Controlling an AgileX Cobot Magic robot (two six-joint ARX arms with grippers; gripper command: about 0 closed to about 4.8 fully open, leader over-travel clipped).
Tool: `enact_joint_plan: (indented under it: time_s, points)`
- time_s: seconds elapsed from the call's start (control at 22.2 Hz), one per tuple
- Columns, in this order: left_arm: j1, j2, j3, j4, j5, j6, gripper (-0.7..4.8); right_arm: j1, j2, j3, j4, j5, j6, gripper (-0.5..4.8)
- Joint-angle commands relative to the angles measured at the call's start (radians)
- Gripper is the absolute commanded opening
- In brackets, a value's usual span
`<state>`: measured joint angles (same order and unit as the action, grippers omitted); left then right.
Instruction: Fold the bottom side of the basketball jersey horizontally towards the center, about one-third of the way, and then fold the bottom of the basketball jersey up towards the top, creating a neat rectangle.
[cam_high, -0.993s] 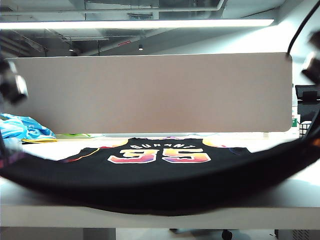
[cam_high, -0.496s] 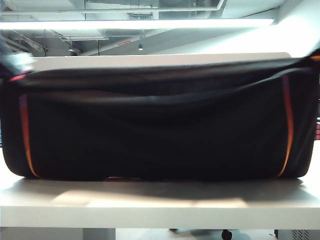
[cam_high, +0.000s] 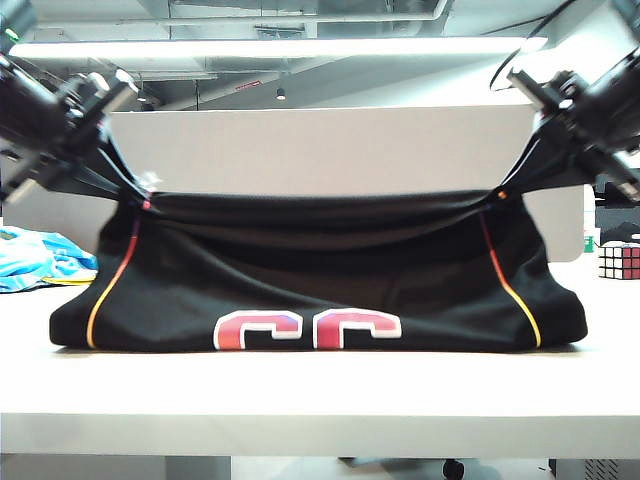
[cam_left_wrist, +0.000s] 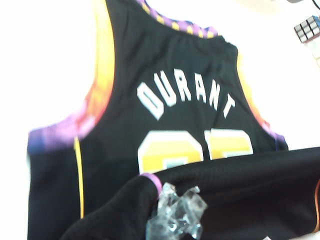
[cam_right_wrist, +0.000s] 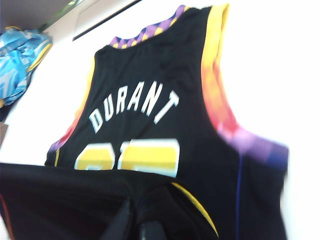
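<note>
On the white table (cam_high: 320, 385) the jersey (cam_high: 320, 290) lies with its near hem lifted — held up at both corners, the chest and name flat beyond. The fold toward the top seems to be in hand; next the hem must travel farther and be laid down evenly. The left gripper (cam_high: 138, 196) and right gripper (cam_high: 505, 190) each pinch a hem corner, jaws pressed together on cloth.

The black basketball jersey (cam_high: 320, 290) lies on the white table, its bottom edge lifted up high across the middle.
</note>
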<state>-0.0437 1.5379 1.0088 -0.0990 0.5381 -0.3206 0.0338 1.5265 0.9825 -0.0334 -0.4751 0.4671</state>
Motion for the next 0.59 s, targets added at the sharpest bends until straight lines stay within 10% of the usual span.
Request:
enact_joint_plan:
  time_s: [0.05, 0.09, 0.18, 0.59]
  points:
    - [0.003, 0.094, 0.06, 0.126, -0.02, 0.044, 0.61, -0.002, 0.078, 0.082, 0.023, 0.002, -0.07, 0.29]
    - [0.003, 0.148, 0.094, 0.18, -0.023, 0.052, 2.93, -0.002, 0.122, 0.12, 0.039, -0.003, -0.079, 1.4]
    - [0.003, 0.187, 0.123, 0.19, -0.031, 0.06, 4.03, -0.016, 0.142, 0.152, 0.039, -0.001, -0.079, 2.21]
    - [0.053, 0.158, 0.123, -0.107, -0.024, 0.089, 4.0, -0.084, 0.07, 0.156, -0.243, -0.076, -0.16, 2.21]
